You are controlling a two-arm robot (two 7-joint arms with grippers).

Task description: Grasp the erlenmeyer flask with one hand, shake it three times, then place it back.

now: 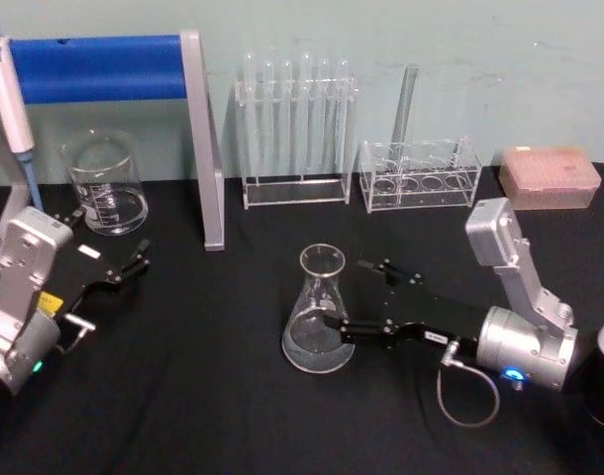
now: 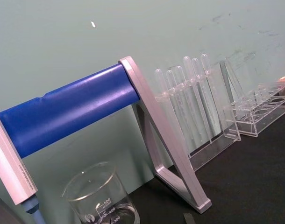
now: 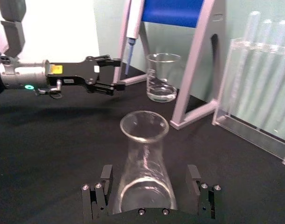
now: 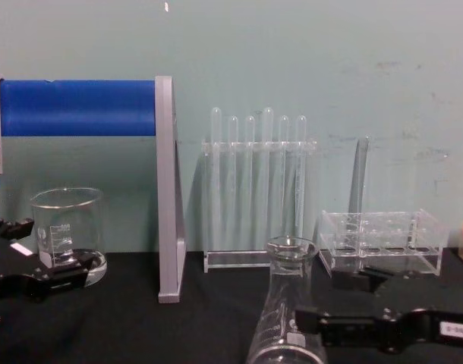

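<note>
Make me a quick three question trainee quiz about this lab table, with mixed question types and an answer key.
1. True or false: the right claw is open around the clear glass conical erlenmeyer flask.
2. The flask stands on: A) black cloth B) pink tip box.
3. Fill in: the left claw points toward the straight-walled glass ____.

Key: 1 true; 2 A; 3 beaker.

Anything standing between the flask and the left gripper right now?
Nothing: in the head view only bare black tablecloth lies between the erlenmeyer flask and the left gripper. The right wrist view shows that stretch bare too.
</note>
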